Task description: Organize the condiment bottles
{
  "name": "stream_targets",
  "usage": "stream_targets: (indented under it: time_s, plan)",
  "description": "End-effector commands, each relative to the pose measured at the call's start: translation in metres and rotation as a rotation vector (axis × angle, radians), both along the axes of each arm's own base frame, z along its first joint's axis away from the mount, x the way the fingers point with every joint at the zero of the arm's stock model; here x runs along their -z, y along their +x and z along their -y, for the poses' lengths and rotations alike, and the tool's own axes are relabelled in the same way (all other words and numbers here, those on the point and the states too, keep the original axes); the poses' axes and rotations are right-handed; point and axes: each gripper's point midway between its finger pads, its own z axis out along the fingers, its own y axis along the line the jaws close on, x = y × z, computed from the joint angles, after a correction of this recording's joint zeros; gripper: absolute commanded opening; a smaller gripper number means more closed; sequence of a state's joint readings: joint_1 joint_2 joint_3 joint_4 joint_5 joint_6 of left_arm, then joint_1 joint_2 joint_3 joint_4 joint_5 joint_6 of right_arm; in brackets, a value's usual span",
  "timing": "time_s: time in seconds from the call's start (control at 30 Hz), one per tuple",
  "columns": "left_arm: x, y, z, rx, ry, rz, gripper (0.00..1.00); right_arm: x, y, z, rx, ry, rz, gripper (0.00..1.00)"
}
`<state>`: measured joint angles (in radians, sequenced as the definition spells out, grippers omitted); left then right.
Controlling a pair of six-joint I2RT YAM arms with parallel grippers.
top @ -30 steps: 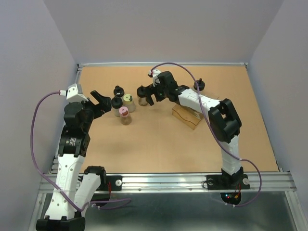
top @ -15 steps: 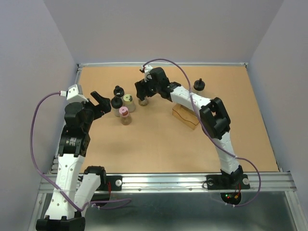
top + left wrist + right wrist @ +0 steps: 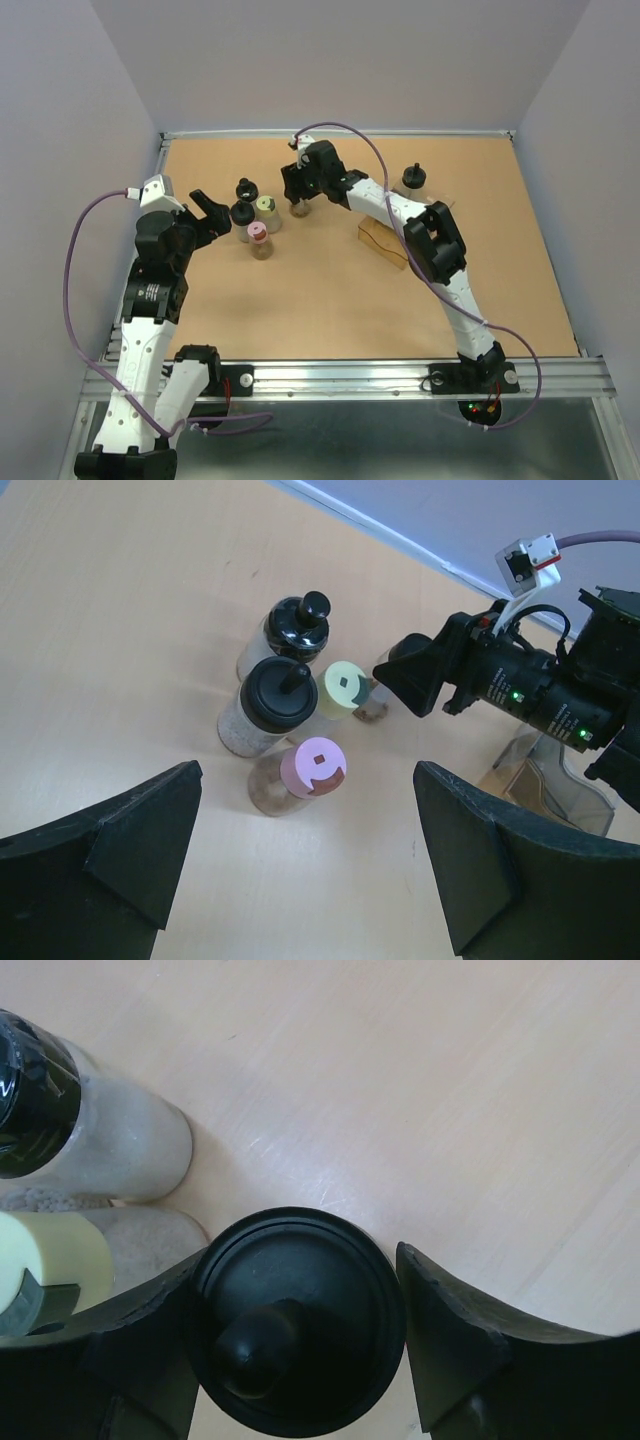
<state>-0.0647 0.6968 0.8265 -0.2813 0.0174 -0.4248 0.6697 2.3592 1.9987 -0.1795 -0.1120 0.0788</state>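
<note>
One black-capped bottle (image 3: 300, 1290) between the jaws of the right gripper (image 3: 299, 194)

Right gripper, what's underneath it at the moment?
A black-capped bottle stands under the right gripper, its fingers flanking the knobbed cap. That cap hides the body and contents from the wrist camera, and from above the gripper covers most of it.

A tan table (image 3: 330, 300) with a metal rail (image 3: 350, 378) at its near edge, enclosed by plain pale-lilac walls (image 3: 330, 60).
</note>
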Motion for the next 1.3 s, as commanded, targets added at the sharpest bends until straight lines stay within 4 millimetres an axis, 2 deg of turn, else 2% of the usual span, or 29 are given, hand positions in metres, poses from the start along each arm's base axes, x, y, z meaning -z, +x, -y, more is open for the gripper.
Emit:
stream_targets:
  time_s: [0.0, 0.03, 0.07, 0.13, 0.23, 0.27, 0.3, 0.33, 0.37, 0.47, 0.5, 0.53, 0.57, 0.67, 0.7, 0.73, 0.77, 0.87, 0.93, 1.07, 1.1, 1.13, 1.27]
  plan:
    - [-0.014, 0.003, -0.001, -0.001, 0.015, 0.049, 0.99, -0.045, 0.006, -0.004, 0.033, 0.042, 0.076, 0.14]
    - [-0.015, 0.005, -0.001, -0.003, 0.012, 0.052, 0.99, -0.044, 0.004, -0.001, 0.041, 0.034, 0.072, 0.06]
    - [-0.015, 0.005, -0.001, -0.003, 0.012, 0.054, 0.99, -0.063, 0.005, 0.006, 0.073, 0.044, 0.096, 0.01]
    - [-0.016, 0.008, 0.0, -0.001, 0.009, 0.06, 0.99, -0.079, 0.0, 0.015, 0.096, 0.051, 0.11, 0.0]
    - [-0.015, 0.012, 0.001, 0.007, 0.007, 0.064, 0.99, -0.12, -0.01, 0.043, 0.179, 0.083, 0.149, 0.01]
    - [-0.016, 0.013, 0.002, 0.01, 0.006, 0.068, 0.99, -0.114, -0.016, 0.055, 0.204, 0.069, 0.134, 0.0]
    - [-0.017, 0.015, 0.003, 0.013, 0.002, 0.075, 0.99, -0.15, -0.023, 0.07, 0.252, 0.106, 0.177, 0.01]
    - [-0.016, 0.018, 0.004, 0.018, 0.001, 0.07, 0.99, -0.154, -0.027, 0.081, 0.282, 0.104, 0.181, 0.0]
    - [-0.017, 0.019, 0.005, 0.02, -0.003, 0.075, 0.99, -0.166, -0.038, 0.102, 0.332, 0.102, 0.198, 0.0]
    - [-0.016, 0.024, 0.008, 0.035, -0.011, 0.074, 0.99, -0.167, -0.054, 0.143, 0.43, 0.069, 0.203, 0.0]
    - [-0.015, 0.025, 0.009, 0.038, -0.014, 0.074, 0.99, -0.146, -0.062, 0.163, 0.495, 0.024, 0.176, 0.01]
    - [-0.016, 0.026, 0.01, 0.042, -0.016, 0.077, 0.99, -0.161, -0.071, 0.18, 0.531, 0.044, 0.19, 0.0]
    - [-0.014, 0.027, 0.01, 0.045, -0.018, 0.069, 0.99, -0.152, -0.074, 0.202, 0.583, 0.015, 0.163, 0.0]
    - [-0.011, 0.027, 0.015, 0.067, -0.025, 0.057, 0.98, -0.15, -0.095, 0.252, 0.726, 0.021, 0.143, 0.0]
    - [-0.01, 0.027, 0.016, 0.074, -0.027, 0.055, 0.98, -0.147, -0.097, 0.275, 0.794, 0.018, 0.132, 0.0]
    - [-0.009, 0.027, 0.017, 0.08, -0.027, 0.052, 0.98, -0.135, -0.103, 0.288, 0.827, -0.002, 0.113, 0.0]
    - [-0.008, 0.027, 0.017, 0.082, -0.025, 0.05, 0.98, -0.144, -0.106, 0.31, 0.88, 0.016, 0.123, 0.0]
    - [-0.009, 0.028, 0.018, 0.089, -0.024, 0.052, 0.98, -0.137, -0.106, 0.348, 0.982, 0.02, 0.109, 0.0]
    - [-0.01, 0.029, 0.019, 0.093, -0.027, 0.052, 0.98, -0.139, -0.1, 0.367, 1.03, 0.03, 0.105, 0.0]
    - [-0.016, 0.03, 0.023, 0.109, -0.027, 0.062, 0.98, -0.131, -0.081, 0.386, 1.085, 0.022, 0.082, 0.0]
    - [-0.016, 0.029, 0.024, 0.111, -0.028, 0.062, 0.98, -0.138, -0.074, 0.388, 1.089, 0.035, 0.091, 0.0]
    - [-0.016, 0.03, 0.025, 0.115, -0.026, 0.062, 0.98, -0.129, -0.065, 0.388, 1.088, 0.024, 0.069, 0.01]
    - [-0.016, 0.029, 0.026, 0.118, -0.026, 0.061, 0.98, -0.119, -0.037, 0.393, 1.093, 0.025, 0.047, 0.01]
